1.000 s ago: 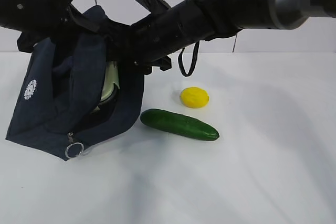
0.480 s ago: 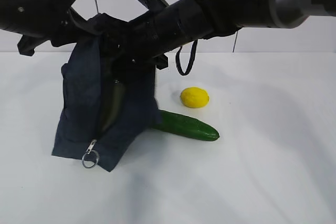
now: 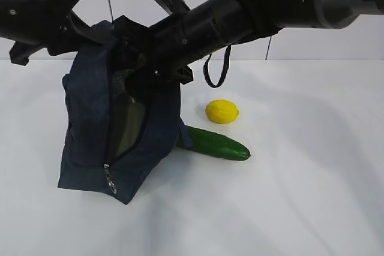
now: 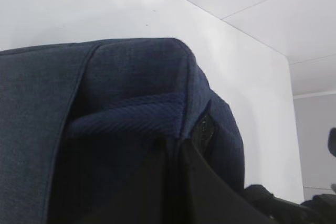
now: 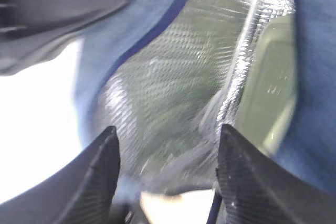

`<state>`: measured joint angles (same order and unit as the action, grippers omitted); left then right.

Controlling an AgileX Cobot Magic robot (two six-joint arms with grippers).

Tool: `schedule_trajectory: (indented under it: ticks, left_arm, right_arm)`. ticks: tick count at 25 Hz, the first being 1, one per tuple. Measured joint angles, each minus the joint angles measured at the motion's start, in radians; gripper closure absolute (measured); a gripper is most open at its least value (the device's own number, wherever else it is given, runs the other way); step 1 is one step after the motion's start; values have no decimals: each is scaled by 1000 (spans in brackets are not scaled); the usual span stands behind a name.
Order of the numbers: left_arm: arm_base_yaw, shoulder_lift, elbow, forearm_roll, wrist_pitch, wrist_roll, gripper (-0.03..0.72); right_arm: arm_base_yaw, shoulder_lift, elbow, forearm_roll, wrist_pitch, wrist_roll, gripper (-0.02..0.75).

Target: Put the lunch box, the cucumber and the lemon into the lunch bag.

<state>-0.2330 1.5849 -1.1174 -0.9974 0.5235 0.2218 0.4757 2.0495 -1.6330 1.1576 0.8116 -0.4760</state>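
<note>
Lunch bag (image 3: 120,130) hangs upright, zip agape, lunch box (image 5: 268,82) inside. Left fingers clenched on bag top; right fingers (image 5: 105,177) released inside opening. Cucumber (image 3: 216,143) & lemon (image 3: 222,111) on bench (image 3: 300,196), right of bag.

L arm (image 3: 36,13) reaches in from upper left, its gripper hidden, probably clamped shut; R arm (image 3: 240,13) slants down from upper right, R gripper (image 5: 167,153) fingers spread apart

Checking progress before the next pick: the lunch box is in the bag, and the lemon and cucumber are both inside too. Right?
Not quite. The exterior view shows the lemon and the cucumber still on the table, beside the lunch bag. Only the lunch box is inside, as the right wrist view shows.
</note>
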Motion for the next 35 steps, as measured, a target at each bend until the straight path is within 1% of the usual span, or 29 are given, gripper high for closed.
schedule_trajectory:
  ticks: [5, 9, 11, 13, 15, 17, 19, 24, 28, 32, 35]
  left_arm:
    - [34, 0, 0, 26, 14, 0, 680]
    - [53, 0, 0, 67, 17, 0, 680]
    - [57, 0, 0, 93, 20, 0, 680]
    - [59, 0, 0, 129, 29, 0, 680]
    - [59, 5, 0, 148, 46, 0, 680]
    - [59, 19, -2, 152, 57, 0, 680]
    - [60, 27, -2, 152, 65, 0, 680]
    - [61, 29, -2, 163, 65, 0, 680]
    - [61, 29, -2, 176, 68, 0, 680]
    - [61, 29, -2, 183, 70, 0, 680]
    - [61, 29, -2, 192, 72, 0, 680]
  right_arm:
    - [-50, 0, -18, 3, 142, 0, 270]
    - [-100, 0, -84, 0, 256, 0, 270]
    - [-123, 0, -132, -27, 307, 0, 270]
    - [-138, -2, -190, -104, 352, 0, 270]
    - [-144, -2, -242, -220, 386, 15, 270]
    - [-144, -2, -288, -367, 400, 35, 270]
    - [-144, -2, -320, -470, 409, 52, 270]
    - [-144, -2, -339, -667, 418, 86, 270]
    - [-144, -2, -339, -754, 422, 119, 270]
    - [-144, -3, -334, -767, 422, 135, 270]
    - [-144, -19, -291, -771, 422, 144, 270]
